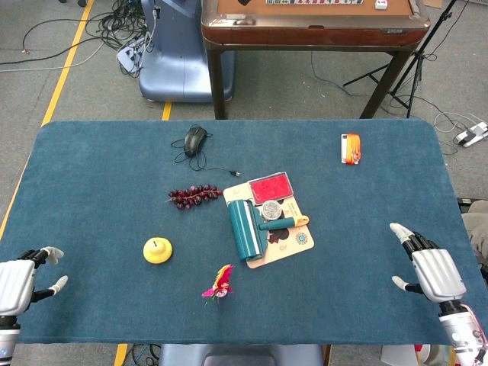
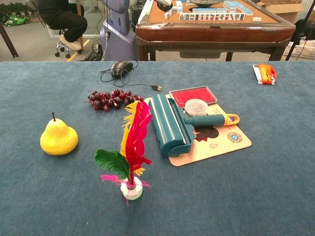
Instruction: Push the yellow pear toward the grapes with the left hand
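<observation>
A yellow pear (image 1: 157,250) stands upright on the blue table (image 1: 91,183), left of centre; the chest view shows the pear (image 2: 58,137) at the left. A bunch of dark red grapes (image 1: 194,195) lies beyond it and slightly to the right, also visible as the grapes (image 2: 111,100) in the chest view. My left hand (image 1: 23,280) hovers at the table's near left corner, well left of the pear, fingers apart and holding nothing. My right hand (image 1: 428,268) hovers at the near right edge, fingers spread and empty. Neither hand shows in the chest view.
A teal lint roller (image 1: 255,226) lies on a printed card (image 1: 286,244) with a red box (image 1: 271,187) and a small round tin (image 1: 272,211). A feathered shuttlecock (image 1: 219,283) stands near the front. A black mouse (image 1: 195,140) with cable and an orange packet (image 1: 351,148) lie further back.
</observation>
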### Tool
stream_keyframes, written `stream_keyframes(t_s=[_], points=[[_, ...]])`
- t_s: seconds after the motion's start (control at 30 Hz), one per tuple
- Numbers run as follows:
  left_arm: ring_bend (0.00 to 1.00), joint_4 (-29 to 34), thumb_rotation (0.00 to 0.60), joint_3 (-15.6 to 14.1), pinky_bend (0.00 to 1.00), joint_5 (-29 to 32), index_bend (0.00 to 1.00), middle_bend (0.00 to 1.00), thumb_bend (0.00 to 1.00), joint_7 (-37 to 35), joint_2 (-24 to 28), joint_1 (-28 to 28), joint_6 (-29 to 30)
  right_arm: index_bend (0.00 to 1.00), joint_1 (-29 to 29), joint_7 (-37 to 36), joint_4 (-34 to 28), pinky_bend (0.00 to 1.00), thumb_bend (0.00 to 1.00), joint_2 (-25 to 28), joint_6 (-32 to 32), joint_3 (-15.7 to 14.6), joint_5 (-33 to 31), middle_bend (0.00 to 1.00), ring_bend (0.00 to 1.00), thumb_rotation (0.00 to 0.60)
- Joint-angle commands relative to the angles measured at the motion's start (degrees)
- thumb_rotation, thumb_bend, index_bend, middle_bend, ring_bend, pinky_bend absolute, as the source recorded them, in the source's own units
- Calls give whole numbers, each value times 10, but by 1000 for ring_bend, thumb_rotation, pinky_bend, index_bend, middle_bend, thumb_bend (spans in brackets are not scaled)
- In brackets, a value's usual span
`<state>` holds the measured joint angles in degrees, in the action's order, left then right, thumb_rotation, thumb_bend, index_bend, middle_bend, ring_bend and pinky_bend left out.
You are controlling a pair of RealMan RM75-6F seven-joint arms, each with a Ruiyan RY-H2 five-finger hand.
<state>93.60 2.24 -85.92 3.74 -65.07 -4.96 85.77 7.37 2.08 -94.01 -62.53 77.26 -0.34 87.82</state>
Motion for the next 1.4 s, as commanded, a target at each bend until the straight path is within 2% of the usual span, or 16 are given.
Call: stream_keyframes(t_s=[0.03, 0.27, 0.5, 0.6, 0.73, 0.9, 1.0, 1.2, 1.33, 1.4], points=[[461, -1, 600, -3, 705, -3, 446, 482, 206, 10, -4, -1, -3, 82, -1, 1, -3, 356, 47, 1, 3, -1, 3, 145, 161, 600], [461, -5, 600, -3, 705, -8, 443, 482, 206, 8, -8, -4, -4, 89, -3, -6, -9, 356, 51, 6, 9, -3, 8, 147, 161, 600], [460, -28, 600, 2, 705, 1, 422, 480, 185, -4, -23, -9, -11, 164, -8, -15, -17, 356, 41, 16, 28, -2, 22, 175, 161, 600], [461, -41, 600, 7, 705, -2, 420, 480, 109, -14, -35, -11, -5, 245, -14, -15, -22, 357, 16, 19, 49, 0, 33, 226, 168, 600], [487, -59, 600, 14, 722, -11, 448, 482, 46, -22, -50, -18, 1, 351, -23, -17, -30, 402, 1, 24, 76, -1, 49, 349, 262, 600], [509, -75, 600, 16, 739, -22, 480, 510, 34, -15, -62, -35, -11, 380, -30, -16, -39, 418, 0, 31, 90, -2, 60, 375, 286, 600], [521, -86, 600, 22, 745, -30, 527, 560, 30, -12, -74, -48, -15, 383, -31, -18, -41, 418, 0, 33, 94, -2, 63, 382, 290, 600], [566, -127, 600, 25, 756, -60, 736, 740, 10, -27, -105, -73, -13, 402, -32, -24, -43, 418, 0, 37, 97, -1, 65, 389, 299, 600], [674, -150, 600, 19, 852, -77, 897, 955, 0, -39, -117, -86, -18, 409, -33, -27, -43, 418, 0, 39, 99, 0, 67, 393, 303, 600], [717, -158, 600, 20, 882, -79, 939, 991, 0, -41, -127, -92, -19, 410, -33, -28, -43, 418, 0, 38, 98, -1, 67, 393, 304, 600]])
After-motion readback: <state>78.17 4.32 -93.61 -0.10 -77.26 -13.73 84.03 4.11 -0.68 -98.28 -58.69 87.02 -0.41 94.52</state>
